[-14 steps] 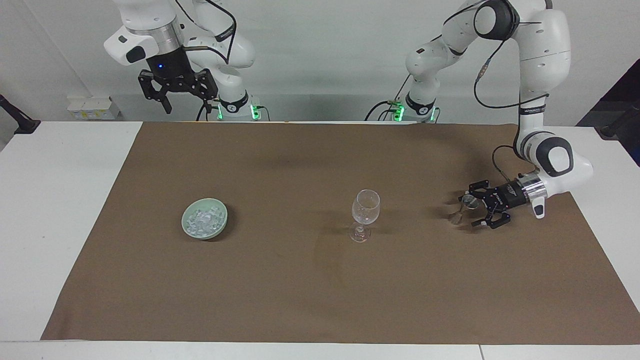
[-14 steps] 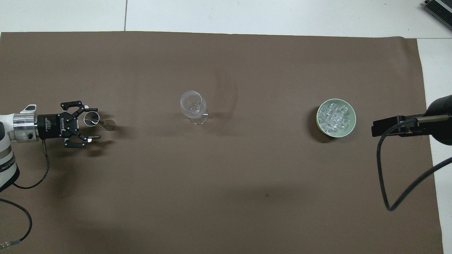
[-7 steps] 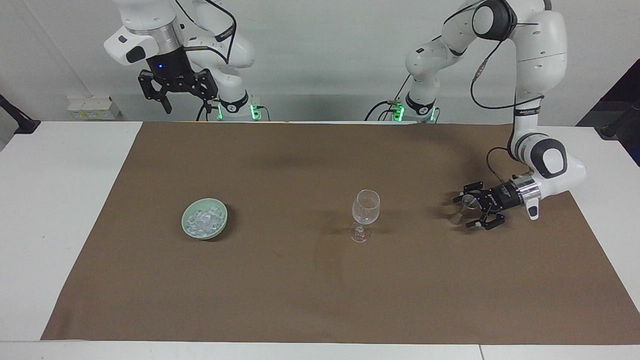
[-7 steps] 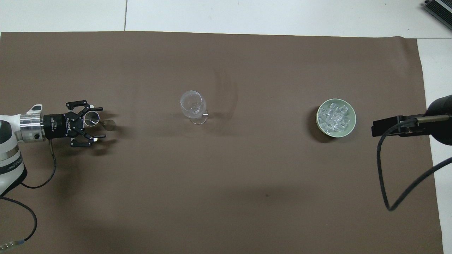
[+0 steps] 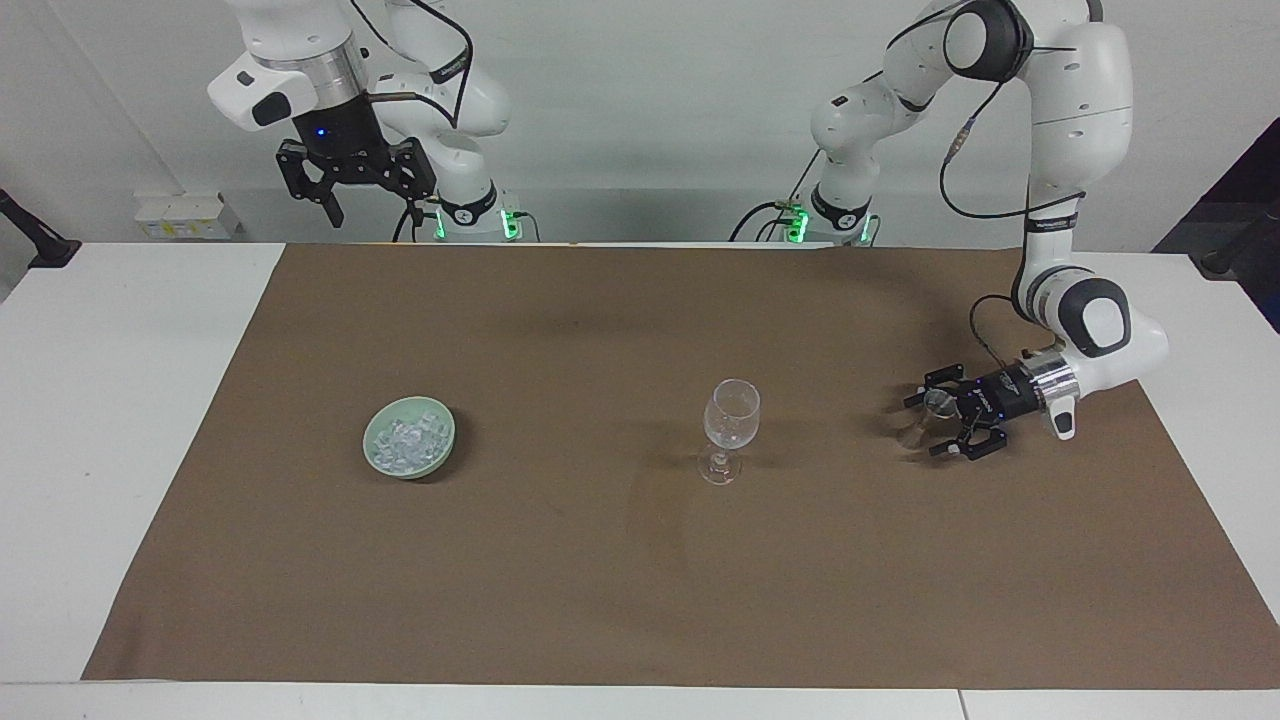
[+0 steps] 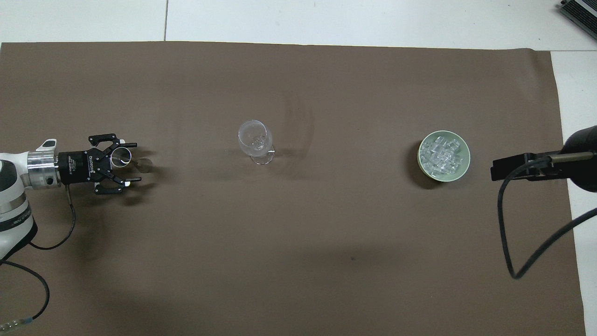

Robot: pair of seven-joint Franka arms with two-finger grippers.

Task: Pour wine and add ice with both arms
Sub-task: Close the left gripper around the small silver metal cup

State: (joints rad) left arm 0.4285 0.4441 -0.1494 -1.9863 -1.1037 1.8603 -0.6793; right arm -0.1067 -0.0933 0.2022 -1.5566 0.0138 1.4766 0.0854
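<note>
The left gripper [image 5: 935,427] is low over the brown mat [image 5: 640,600] at the left arm's end of the table, lying on its side with its fingers spread around a small clear glass [image 6: 122,157], not yet closed on it. This small glass stands upright between the fingers, so the grasp comes from the side, across its vertical axis. The wine glass [image 5: 730,428] stands at the middle of the mat, well apart, toward the right arm's end from the gripper. The ice [image 6: 443,155] lies in a green bowl [image 5: 375,462] near the right arm's end. The right gripper [image 5: 355,180] waits open, raised above the table edge.
</note>
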